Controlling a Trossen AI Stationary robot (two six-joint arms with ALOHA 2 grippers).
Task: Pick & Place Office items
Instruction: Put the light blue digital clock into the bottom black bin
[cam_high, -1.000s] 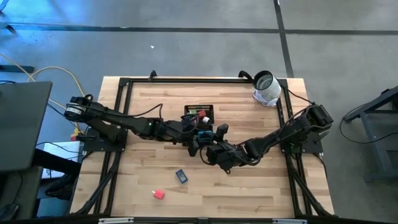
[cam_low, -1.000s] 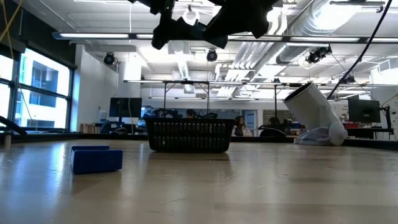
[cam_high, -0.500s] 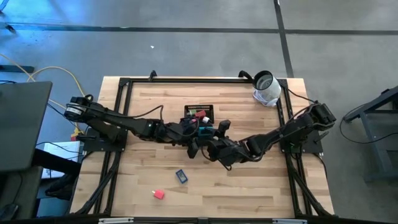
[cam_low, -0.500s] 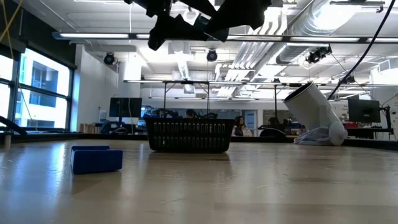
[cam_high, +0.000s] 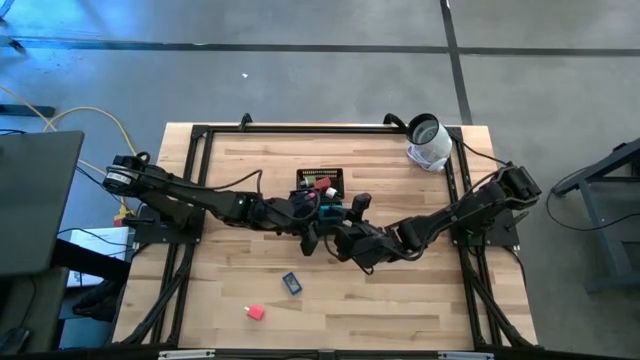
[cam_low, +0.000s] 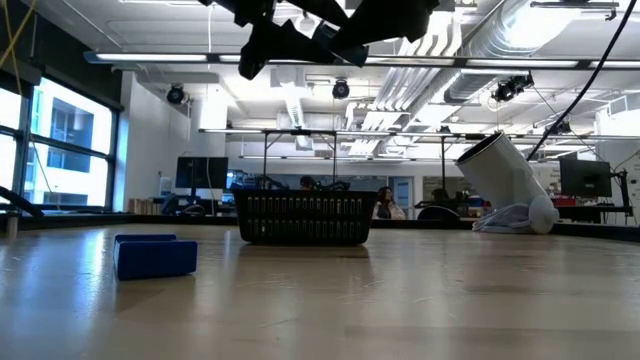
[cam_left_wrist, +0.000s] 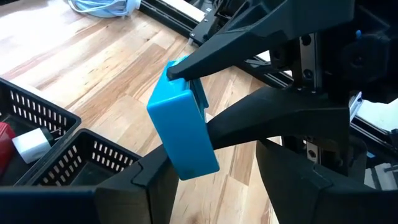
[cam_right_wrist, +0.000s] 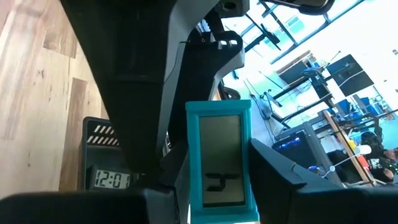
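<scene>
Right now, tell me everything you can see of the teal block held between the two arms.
The teal block is a small flat rectangular piece with rounded corners, smooth like plastic. One broad face carries a grey display panel in a teal frame, showing a dark mark. It hangs in the air above the table, near the black mesh tray, not touching either. Both tools meet on it: the right tool grips its edges, and the left tool has its fingers alongside its lower end.

Teal block (cam_left_wrist: 184, 132): small screen on one face, held off the table, clamped by the right tool only. Blue block (cam_high: 292, 283): flat on the table, near the front. Red block (cam_high: 256, 313): flat on the table, nearer the front edge. Red-and-white pieces (cam_high: 323, 184): inside the tray.
</scene>
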